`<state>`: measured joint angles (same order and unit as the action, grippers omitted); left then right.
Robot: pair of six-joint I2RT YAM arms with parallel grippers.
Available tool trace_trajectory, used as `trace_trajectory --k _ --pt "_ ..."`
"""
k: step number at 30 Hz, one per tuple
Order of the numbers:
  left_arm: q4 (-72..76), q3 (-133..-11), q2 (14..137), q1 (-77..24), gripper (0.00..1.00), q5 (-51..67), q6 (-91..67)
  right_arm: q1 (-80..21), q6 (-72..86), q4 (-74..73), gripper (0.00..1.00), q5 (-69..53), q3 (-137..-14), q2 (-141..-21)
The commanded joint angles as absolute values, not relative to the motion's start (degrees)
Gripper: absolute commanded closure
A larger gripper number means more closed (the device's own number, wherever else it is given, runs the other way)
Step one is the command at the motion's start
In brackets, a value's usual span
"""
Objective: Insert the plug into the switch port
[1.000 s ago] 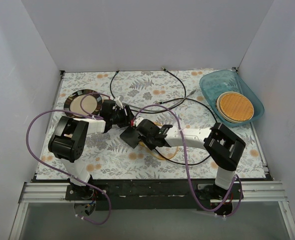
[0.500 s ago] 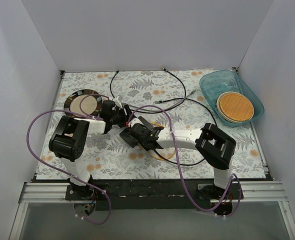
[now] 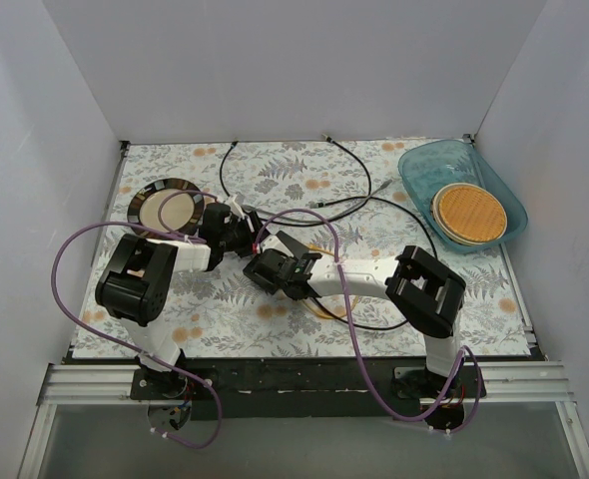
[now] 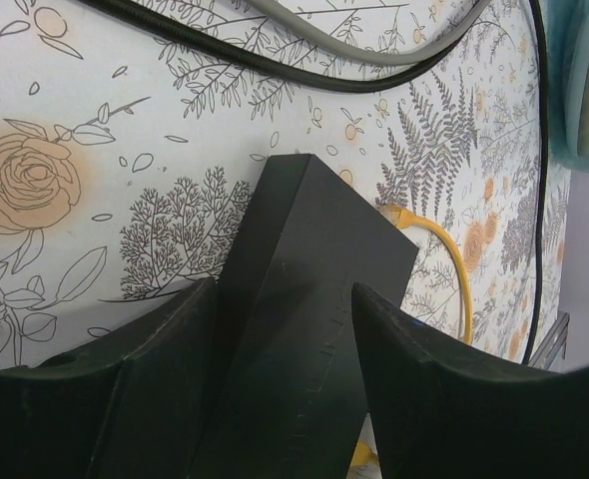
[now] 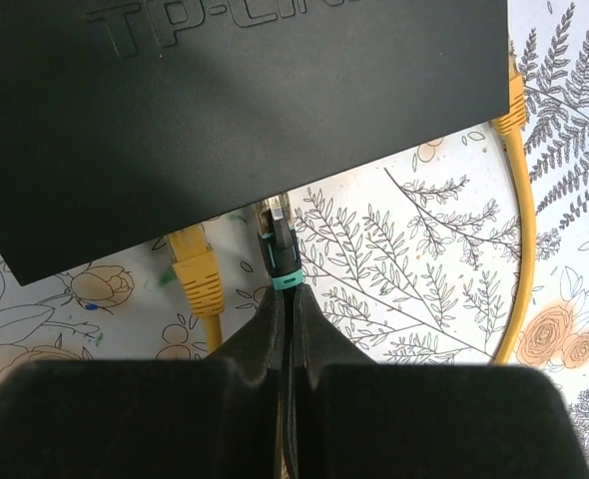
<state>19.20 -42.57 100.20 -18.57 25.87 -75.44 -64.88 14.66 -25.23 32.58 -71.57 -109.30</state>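
The switch [image 5: 235,100] is a flat matte-black box, held off the mat between my left gripper's [image 4: 285,294] jaws; it fills the lower left wrist view [image 4: 314,299]. In the top view it sits mid-mat [image 3: 259,269] between both grippers. My right gripper [image 5: 287,299] is shut on the cable just behind a black plug with a teal band [image 5: 280,244]. The plug's tip touches the switch's port edge, right of a yellow plug [image 5: 197,274] seated in a port. How deep the tip sits is hidden by the box.
A yellow cable [image 5: 519,230] loops on the floral mat to the right. A dark-rimmed round plate [image 3: 167,205] lies at the back left. A teal tray [image 3: 419,170] holding a round woven disc [image 3: 469,213] stands at the back right. Black cables [image 3: 344,205] cross the middle.
My right gripper has moved left with the plug, up to the switch's port edge. My left gripper has stayed part open around the switch, nearly still.
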Motion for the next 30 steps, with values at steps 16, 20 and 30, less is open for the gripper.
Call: trace_trajectory --k 16,20,30 --pt "14.4 -40.9 97.5 -24.2 0.44 31.4 -77.3 -64.2 10.2 -9.4 0.99 29.1 -72.0 -106.3" --pt "14.5 -40.2 96.9 -24.9 0.44 31.2 -77.9 -63.4 10.9 -9.5 0.99 29.6 -73.1 -107.0" --pt "15.6 -38.4 95.0 -25.8 0.44 31.5 -80.4 -61.3 10.1 -3.4 0.99 27.6 -72.4 -105.7"
